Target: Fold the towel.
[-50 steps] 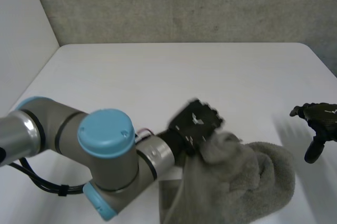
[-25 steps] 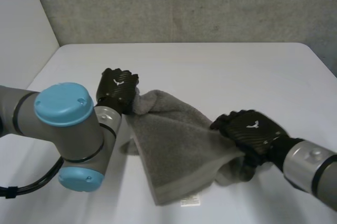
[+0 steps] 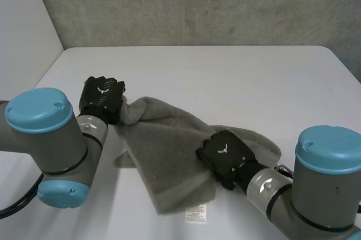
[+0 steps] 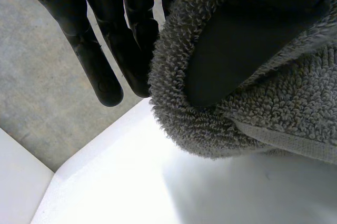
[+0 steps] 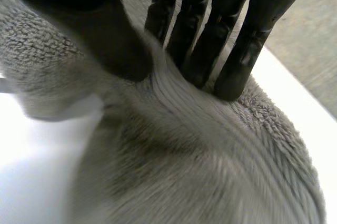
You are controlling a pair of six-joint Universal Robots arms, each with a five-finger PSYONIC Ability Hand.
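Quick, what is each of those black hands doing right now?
Left hand: closed, pinching one end of the grey terry towel.
Right hand: closed, pinching a ridge of the towel between thumb and fingers.

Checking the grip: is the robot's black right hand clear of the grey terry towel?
No, the right hand pinches a ridge of the grey towel between its thumb and fingers.

**Soft, even light; table close to glare**

From my station, the head view is brightly and evenly lit. The table (image 3: 225, 76) reads clean white and the far wall (image 3: 197, 3) a duller grey. In the left wrist view the table washes out almost to pure white, and the towel (image 4: 253, 103) lays a faint grey shade just beneath itself. Its folds go dark in the right wrist view.
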